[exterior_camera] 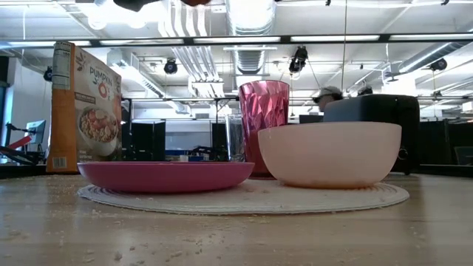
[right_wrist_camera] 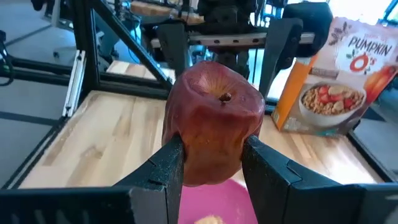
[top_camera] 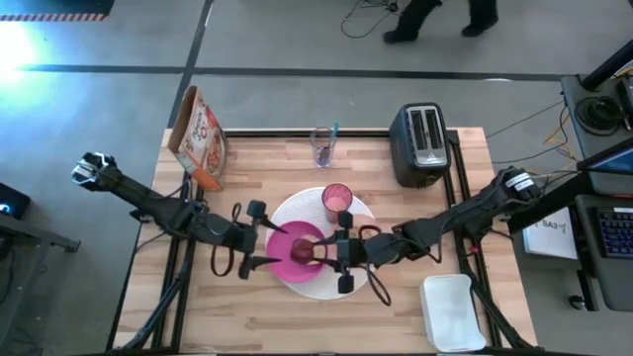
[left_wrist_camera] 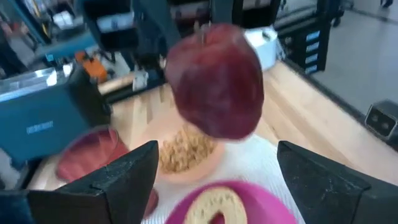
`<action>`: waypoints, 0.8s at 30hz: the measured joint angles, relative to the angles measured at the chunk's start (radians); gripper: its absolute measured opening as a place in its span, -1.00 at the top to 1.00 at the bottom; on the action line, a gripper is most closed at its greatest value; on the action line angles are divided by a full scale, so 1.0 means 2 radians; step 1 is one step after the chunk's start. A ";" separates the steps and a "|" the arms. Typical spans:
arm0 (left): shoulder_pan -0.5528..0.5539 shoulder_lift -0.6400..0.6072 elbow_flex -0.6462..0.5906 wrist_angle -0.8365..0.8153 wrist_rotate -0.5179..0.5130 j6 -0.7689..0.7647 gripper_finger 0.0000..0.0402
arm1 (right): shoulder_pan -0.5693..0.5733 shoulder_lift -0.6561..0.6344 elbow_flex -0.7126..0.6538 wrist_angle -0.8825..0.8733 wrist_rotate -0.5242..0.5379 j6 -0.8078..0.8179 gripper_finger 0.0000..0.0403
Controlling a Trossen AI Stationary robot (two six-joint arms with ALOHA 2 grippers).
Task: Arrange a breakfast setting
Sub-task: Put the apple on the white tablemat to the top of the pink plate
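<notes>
My right gripper [right_wrist_camera: 211,162] is shut on a dark red apple [right_wrist_camera: 211,124], which it holds in the air over the magenta plate [top_camera: 289,245]. A bagel [left_wrist_camera: 214,205] lies on that plate. The magenta plate rests on the large white placemat [top_camera: 364,212]. So do the peach bowl [left_wrist_camera: 186,152] of brown cereal and the pink tumbler [top_camera: 336,200]. My left gripper [left_wrist_camera: 217,180] is open and empty. It faces the apple [left_wrist_camera: 214,81] from the table's left, and its fingers stand short of it. A teal-handled spoon [top_camera: 333,132] stands in a clear glass. My right gripper pinches the apple's two opposite sides [right_wrist_camera: 177,146] between its two fingers, on the lower half. The fingers come about level from the table's right. The apple is lifted clear above the magenta plate, and its stem end [right_wrist_camera: 225,96] faces up.
A Pumpkin O's cereal box [top_camera: 201,138] stands at the far left of the table. A dark toaster [top_camera: 422,145] stands at the far right, and a white container [top_camera: 453,311] lies at the near right. Crumbs lie scattered on the near tabletop [exterior_camera: 148,229]. A person walks beyond the table's far edge.
</notes>
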 joint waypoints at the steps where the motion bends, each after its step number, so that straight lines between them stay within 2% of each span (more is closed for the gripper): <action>1: 0.000 0.000 -0.003 0.013 0.000 0.007 -0.55 | -0.001 0.001 0.000 0.008 -0.001 -0.004 0.37; 11: 0.002 0.020 -0.011 0.098 0.006 0.050 -0.52 | -0.013 0.015 0.000 0.042 -0.002 -0.041 0.37; 18: 0.012 0.037 -0.012 0.127 0.035 0.048 -0.52 | -0.014 0.015 0.000 0.085 -0.030 -0.068 0.37; 24: 0.017 0.043 -0.010 0.133 0.043 0.045 -0.52 | -0.014 0.015 0.000 0.084 -0.039 -0.071 0.37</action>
